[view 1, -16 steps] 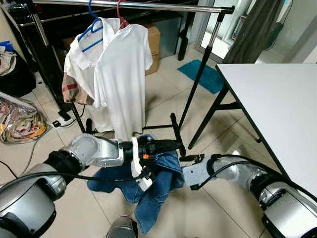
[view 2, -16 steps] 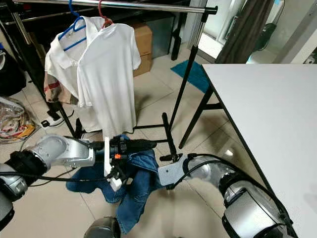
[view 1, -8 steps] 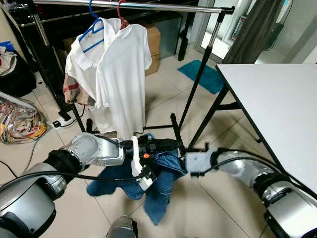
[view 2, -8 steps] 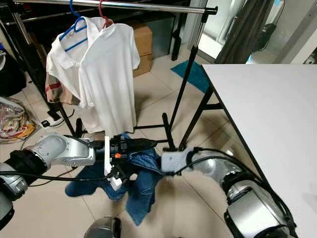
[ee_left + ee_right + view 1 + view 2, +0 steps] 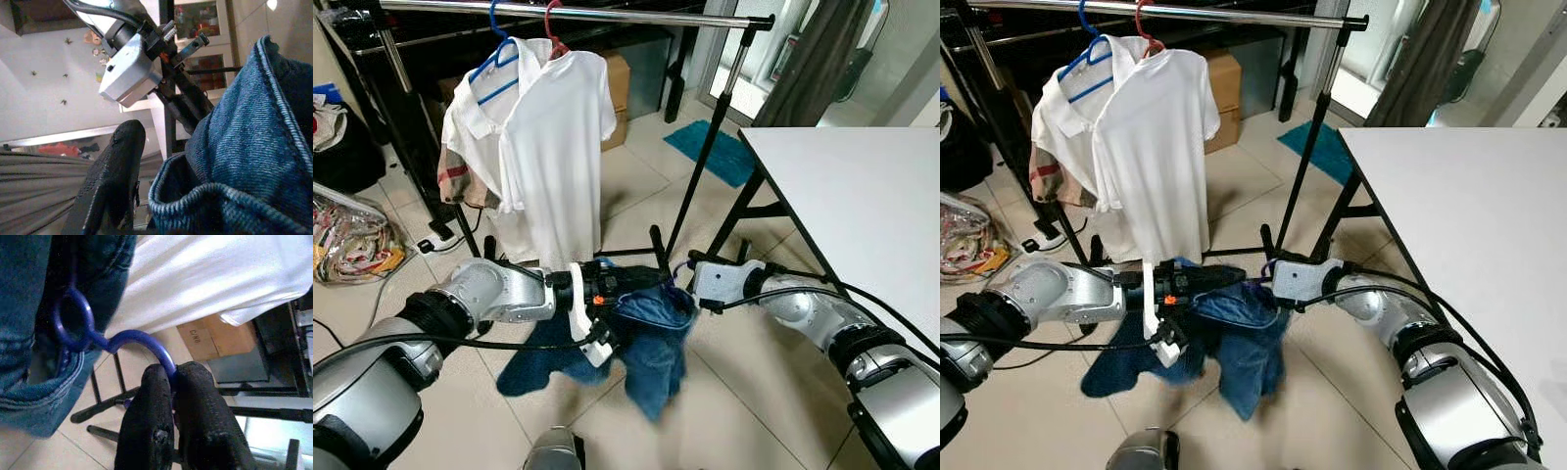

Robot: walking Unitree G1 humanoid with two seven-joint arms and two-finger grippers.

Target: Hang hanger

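We hold the blue denim garment (image 5: 651, 338) low in front of us, just above the tiled floor (image 5: 636, 186), with both arms reaching in toward it, because it is not yet up on the clothes rail (image 5: 578, 12) that runs across the top of the head views. Our right gripper (image 5: 172, 382) has its two black fingers pinched tight on the curved hook of the purple hanger (image 5: 98, 335), the part that has to go over the rail, so that hand seems to steer the hook while the denim hangs below it. Our left gripper (image 5: 641, 284) comes in from the other side at the top edge of the denim, and in its wrist view a folded hem of the cloth lies right against one black finger (image 5: 110, 181); we cannot tell whether those fingers are closed on the fabric or merely resting beside it. We judge it is there to bear the bundle's weight while the hanger goes into the open waist. Two white polo shirts (image 5: 553, 147) already hang on their own hangers at the left end of the rail, so the free stretch of bar to their right looks the natural spot, well above where we hold the hanger now.
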